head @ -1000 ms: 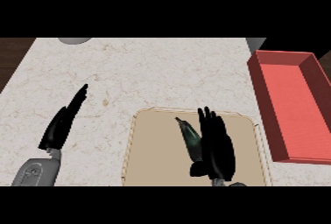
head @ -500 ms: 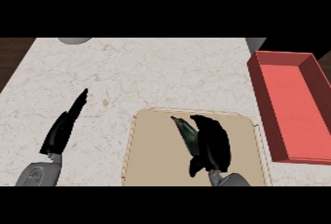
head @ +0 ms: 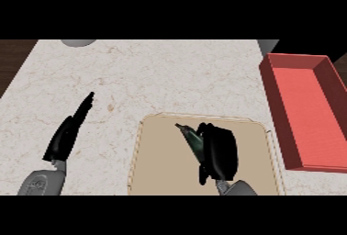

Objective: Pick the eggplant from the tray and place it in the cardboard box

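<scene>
One view to go on, the head view, so this is quick.

The right robot hand [head: 220, 153] sits over the beige tray [head: 159, 156], fingers curled down and bunched over the eggplant [head: 193, 141]. As far as I can tell it has closed round it, though the hand hides most of the contact. What shows of the eggplant is a dark green sliver poking out along the hand's left edge.

The eggplant's long axis runs from a thin tip up and to the left of the hand, back down under the palm. That puts it nearly in line with the forearm, just slanted a bit leftward. It looks to be lying in the tray, not lifted yet, but I can't be sure from this angle.

The relation that matters: the red box [head: 305, 114] is off to the right of this hand, well apart, past the tray's right rim. My guess is the next move is up first, then sideways to the right.

The left robot hand [head: 66, 133] rests with straight fingers on the table [head: 149, 73], far to the left of the tray and holding nothing. So the right hand is clearly the nearer one for both eggplant and box.
</scene>
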{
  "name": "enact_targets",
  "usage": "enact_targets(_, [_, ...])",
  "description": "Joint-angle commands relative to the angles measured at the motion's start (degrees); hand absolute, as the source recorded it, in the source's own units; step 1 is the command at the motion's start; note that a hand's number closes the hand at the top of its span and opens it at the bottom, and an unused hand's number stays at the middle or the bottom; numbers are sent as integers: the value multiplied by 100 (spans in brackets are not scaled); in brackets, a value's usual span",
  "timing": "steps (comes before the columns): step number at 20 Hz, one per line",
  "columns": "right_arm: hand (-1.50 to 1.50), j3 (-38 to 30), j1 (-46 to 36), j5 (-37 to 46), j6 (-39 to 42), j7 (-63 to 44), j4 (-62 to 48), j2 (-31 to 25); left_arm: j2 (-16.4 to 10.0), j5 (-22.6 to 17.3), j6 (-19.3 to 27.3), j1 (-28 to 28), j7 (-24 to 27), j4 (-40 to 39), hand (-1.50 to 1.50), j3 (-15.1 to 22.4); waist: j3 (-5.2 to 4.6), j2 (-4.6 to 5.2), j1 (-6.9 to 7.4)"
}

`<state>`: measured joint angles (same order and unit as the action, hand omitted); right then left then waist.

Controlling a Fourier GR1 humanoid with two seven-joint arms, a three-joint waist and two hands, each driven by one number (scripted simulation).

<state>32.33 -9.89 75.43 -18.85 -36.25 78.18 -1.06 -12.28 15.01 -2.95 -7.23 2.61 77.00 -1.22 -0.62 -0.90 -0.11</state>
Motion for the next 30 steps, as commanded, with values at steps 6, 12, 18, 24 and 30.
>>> enact_targets(6, [150,116,17,379,515,154,411,-333,31,54,-16,-143,75,-177,0,-74,60,90,4])
enact_targets(12, [150,32,-541,-763,2454,1285,1086,-1064,-123,-56,-175,-245,-324,96,0,-183,60,82,31])
enact_targets(18, [150,-394,-361,-646,3435,827,2953,-1442,-122,78,-50,115,238,-38,0,-221,58,74,-10])
enact_targets(24, [150,-927,-609,-331,4111,95,4188,-1551,66,11,-121,-8,-541,480,0,-97,61,58,-14])
enact_targets(30, [150,-2144,-802,-789,5045,-210,5130,-1749,177,219,91,6,-159,208,0,-34,61,71,-21])
